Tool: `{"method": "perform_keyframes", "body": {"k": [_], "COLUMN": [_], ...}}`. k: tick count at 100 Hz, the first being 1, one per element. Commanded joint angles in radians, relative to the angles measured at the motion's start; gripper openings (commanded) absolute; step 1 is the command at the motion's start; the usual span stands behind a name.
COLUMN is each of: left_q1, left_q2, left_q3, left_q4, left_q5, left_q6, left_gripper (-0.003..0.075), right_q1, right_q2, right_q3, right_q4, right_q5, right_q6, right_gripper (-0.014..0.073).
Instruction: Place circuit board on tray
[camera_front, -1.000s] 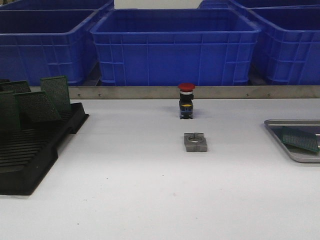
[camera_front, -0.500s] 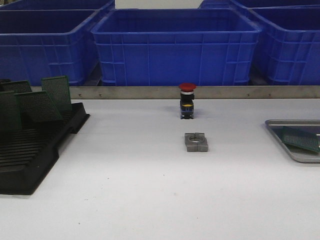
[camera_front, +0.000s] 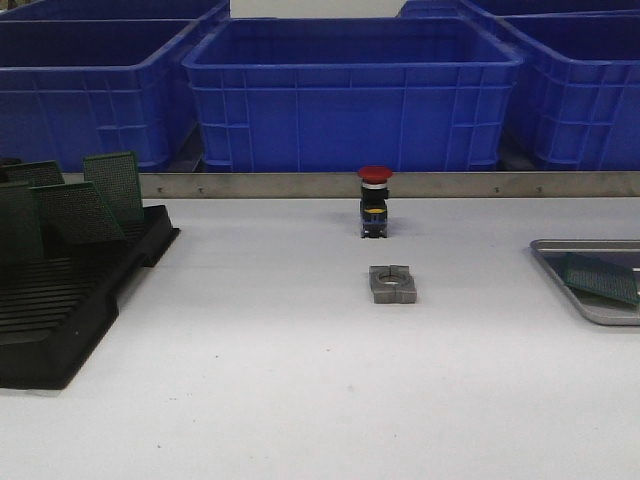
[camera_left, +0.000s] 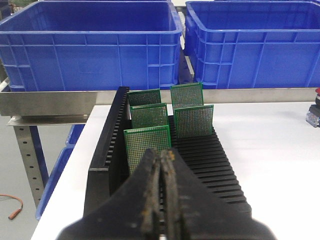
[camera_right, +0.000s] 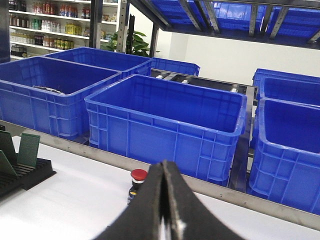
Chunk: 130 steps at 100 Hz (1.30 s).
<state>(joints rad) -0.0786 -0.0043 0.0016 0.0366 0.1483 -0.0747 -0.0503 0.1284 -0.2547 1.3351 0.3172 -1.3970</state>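
The silver-grey tray (camera_front: 592, 307) lies at the right edge of the table in the front view, with one green circuit board (camera_front: 599, 278) lying in it. Several green circuit boards (camera_front: 84, 211) stand in the black slotted rack (camera_front: 60, 320) at the left. In the left wrist view, my left gripper (camera_left: 161, 156) is shut and empty, in the air well short of the boards in the rack (camera_left: 210, 160). In the right wrist view, my right gripper (camera_right: 165, 167) is shut and empty above the table. Neither gripper shows in the front view.
A red-capped push button (camera_front: 374, 200) stands at the table's middle back, also seen in the right wrist view (camera_right: 137, 182). A grey metal block with a hole (camera_front: 392, 284) lies in front of it. Blue plastic bins (camera_front: 350, 90) line the back behind a steel rail.
Between one second and half a second ago the front view shifted slightly. Since then nothing has visibly moved.
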Motion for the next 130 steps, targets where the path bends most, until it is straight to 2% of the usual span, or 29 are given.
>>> {"method": "perform_keyframes", "body": {"k": [1, 41, 57, 74, 79, 84, 91, 95, 107, 114, 121, 130], "left_q1": [-0.009, -0.009, -0.009, -0.009, -0.009, -0.009, -0.009, -0.009, -0.009, -0.009, -0.009, -0.009], "left_q2": [-0.033, -0.033, -0.033, -0.033, -0.033, -0.033, -0.033, -0.033, -0.033, -0.033, -0.033, -0.033], "left_q3": [0.047, 0.047, 0.047, 0.047, 0.047, 0.047, 0.047, 0.047, 0.047, 0.047, 0.047, 0.047], "left_q4": [0.001, 0.001, 0.001, 0.001, 0.001, 0.001, 0.001, 0.001, 0.001, 0.001, 0.001, 0.001], "left_q5": [-0.073, -0.073, -0.073, -0.073, -0.073, -0.073, -0.073, -0.073, -0.073, -0.073, -0.073, -0.073], "left_q6": [0.001, 0.001, 0.001, 0.001, 0.001, 0.001, 0.001, 0.001, 0.001, 0.001, 0.001, 0.001], "left_gripper": [-0.002, -0.002, -0.002, -0.002, -0.002, -0.002, -0.002, -0.002, -0.002, -0.002, -0.002, -0.002], "right_q1": [-0.001, -0.001, -0.001, -0.001, -0.003, -0.005, -0.006, -0.006, -0.014, -0.039, -0.063, -0.076], "right_q2": [0.011, 0.011, 0.011, 0.011, 0.011, 0.011, 0.011, 0.011, 0.002, -0.032, -0.081, -0.16], "right_q3": [-0.027, -0.027, -0.027, -0.026, -0.022, -0.019, -0.011, 0.0, 0.051, 0.099, 0.166, 0.278], "right_q4": [0.032, 0.032, 0.033, 0.032, -0.007, -0.125, -0.343, -0.472, -0.974, -1.196, -1.335, -1.369], "right_q5": [-0.009, -0.009, -0.148, -0.224, -0.248, -0.268, -0.273, -0.277, -0.295, -0.343, -0.419, -0.493], "right_q6": [-0.008, -0.008, -0.008, -0.008, -0.005, 0.037, 0.229, 0.388, 0.853, 1.092, 1.269, 1.397], "right_gripper": [-0.0112, -0.0112, -0.0112, -0.0112, -0.0112, -0.0112, -0.0112, -0.0112, -0.0112, -0.0112, -0.0112, -0.0112]}}
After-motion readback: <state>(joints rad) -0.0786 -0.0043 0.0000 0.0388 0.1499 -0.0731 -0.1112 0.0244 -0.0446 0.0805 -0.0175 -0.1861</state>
